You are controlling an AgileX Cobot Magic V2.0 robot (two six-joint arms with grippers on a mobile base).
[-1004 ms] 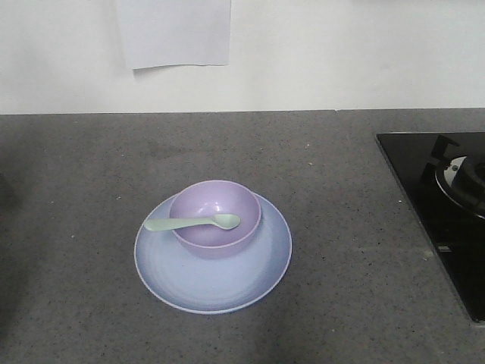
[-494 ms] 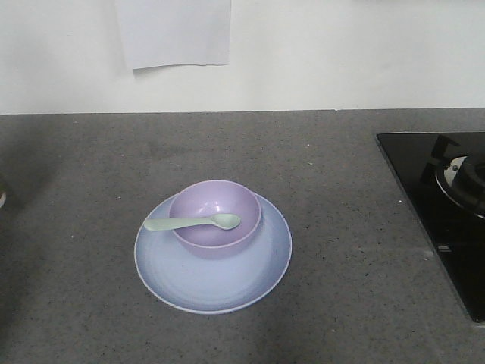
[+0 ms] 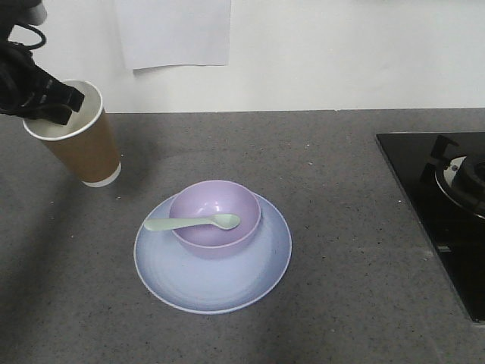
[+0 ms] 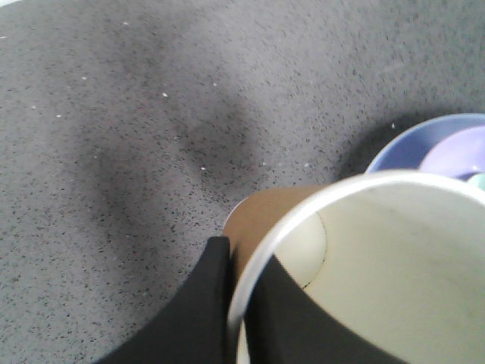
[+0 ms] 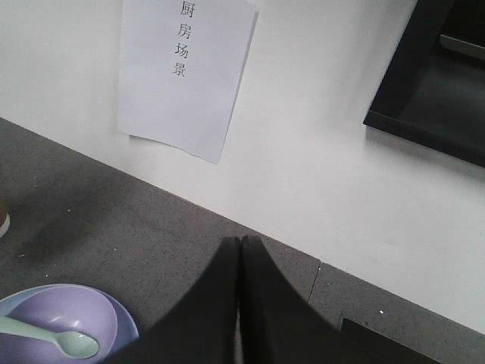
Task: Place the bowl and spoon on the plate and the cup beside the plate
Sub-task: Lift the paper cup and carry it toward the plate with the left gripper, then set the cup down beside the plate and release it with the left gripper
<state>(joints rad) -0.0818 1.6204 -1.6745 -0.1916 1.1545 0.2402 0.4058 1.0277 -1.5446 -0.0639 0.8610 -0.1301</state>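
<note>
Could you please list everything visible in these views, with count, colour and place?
plate: one, pale blue-lavender, centre of the countertop.
bowl: one, lavender-purple, on the plate toward its far side.
spoon: one, mint green, lying across the bowl, handle pointing left.
cup: one, brown paper with white rim, tilted, held at far left.
countertop: one, dark grey speckled.
stove: one, black, right edge.
paper sheet: one, white, on the wall.
left tool: one, black, clamped on the cup's rim.
right tool: one, black, shut, above the countertop.

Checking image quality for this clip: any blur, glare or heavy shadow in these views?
Front view: sharp, even light, soft shadow under the tilted cup. Left wrist view: cup rim close and blurred, dark shadow blotch on the counter. Right wrist view: clear, paper sign legible.
</note>
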